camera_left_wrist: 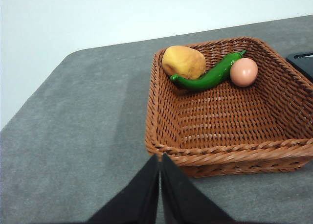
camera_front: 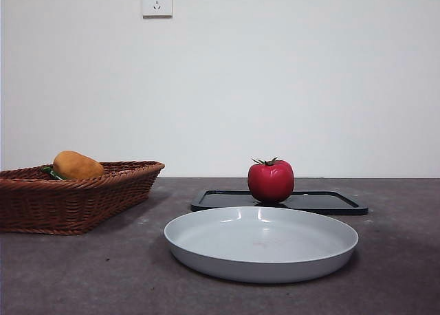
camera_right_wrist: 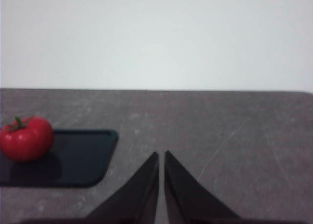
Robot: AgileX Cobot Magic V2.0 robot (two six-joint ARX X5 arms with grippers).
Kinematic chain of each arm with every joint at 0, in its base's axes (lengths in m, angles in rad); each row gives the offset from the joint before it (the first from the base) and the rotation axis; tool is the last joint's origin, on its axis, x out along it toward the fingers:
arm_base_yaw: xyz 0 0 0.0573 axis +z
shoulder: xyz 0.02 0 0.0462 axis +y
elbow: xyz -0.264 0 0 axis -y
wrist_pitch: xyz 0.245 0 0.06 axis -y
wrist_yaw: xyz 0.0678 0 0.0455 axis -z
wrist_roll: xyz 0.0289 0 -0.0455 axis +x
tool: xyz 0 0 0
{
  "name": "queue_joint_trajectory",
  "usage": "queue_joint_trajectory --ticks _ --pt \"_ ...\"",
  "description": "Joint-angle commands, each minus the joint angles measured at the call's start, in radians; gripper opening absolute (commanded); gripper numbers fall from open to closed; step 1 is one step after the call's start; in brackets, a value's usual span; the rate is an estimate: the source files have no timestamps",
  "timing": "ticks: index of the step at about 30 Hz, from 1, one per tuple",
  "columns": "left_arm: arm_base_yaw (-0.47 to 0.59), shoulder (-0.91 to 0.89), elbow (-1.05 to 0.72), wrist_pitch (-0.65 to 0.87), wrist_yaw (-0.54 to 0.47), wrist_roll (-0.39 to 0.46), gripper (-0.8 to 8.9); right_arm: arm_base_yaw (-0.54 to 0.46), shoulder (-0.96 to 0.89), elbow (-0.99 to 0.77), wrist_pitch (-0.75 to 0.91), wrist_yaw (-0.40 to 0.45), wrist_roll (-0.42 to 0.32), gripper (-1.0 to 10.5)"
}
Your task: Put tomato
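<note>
grey table (camera_front: 82,274) before white wall (camera_front: 275,74), tomato (camera_front: 271,181) on black tray (camera_front: 330,203)

Tomato (camera_front: 271,181): glossy red, small dark green stem. Tray (camera_front: 323,202) under it: black, faint sheen. Plate (camera_front: 261,243): plain pale grey-white, no pattern. Basket (camera_front: 75,194): reddish-brown wicker, woven ribbed weave with a braided rim. Inside it, oblong fruit (camera_left_wrist: 183,61): mottled orange-yellow to brown; pepper (camera_left_wrist: 209,76): bright shiny green; egg (camera_left_wrist: 243,71): pinkish tan. Table (camera_front: 399,274): dark grey, lightly speckled with pale scuffs. Wall (camera_front: 275,81): white, white socket (camera_front: 157,1). Left gripper (camera_left_wrist: 160,163) and right gripper (camera_right_wrist: 161,160): both matte black.
</note>
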Motion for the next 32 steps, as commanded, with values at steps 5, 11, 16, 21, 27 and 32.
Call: queue_joint_trajectory --ticks 5,11,16,21,27,32 --pt "0.003 -0.001 -0.010 -0.032 0.003 -0.003 0.08 -0.001 -0.040 -0.044 -0.040 0.006 0.027 0.1" --pt "0.003 -0.001 -0.010 -0.032 0.003 -0.003 0.08 -0.001 -0.040 -0.044 -0.137 0.023 0.025 0.1" --pt "0.003 -0.001 -0.010 -0.031 0.003 -0.003 0.08 0.002 -0.040 -0.044 -0.190 0.021 0.024 0.1" --pt "0.003 -0.001 -0.010 -0.031 0.003 -0.003 0.07 0.002 -0.040 -0.044 -0.174 0.022 0.028 0.1" --pt "0.003 -0.001 -0.010 -0.031 0.003 -0.003 0.07 0.001 -0.040 -0.043 -0.163 0.022 0.028 0.1" --pt "0.003 -0.001 -0.010 -0.031 0.003 -0.003 0.07 0.001 -0.040 -0.043 -0.163 0.022 0.028 0.1"
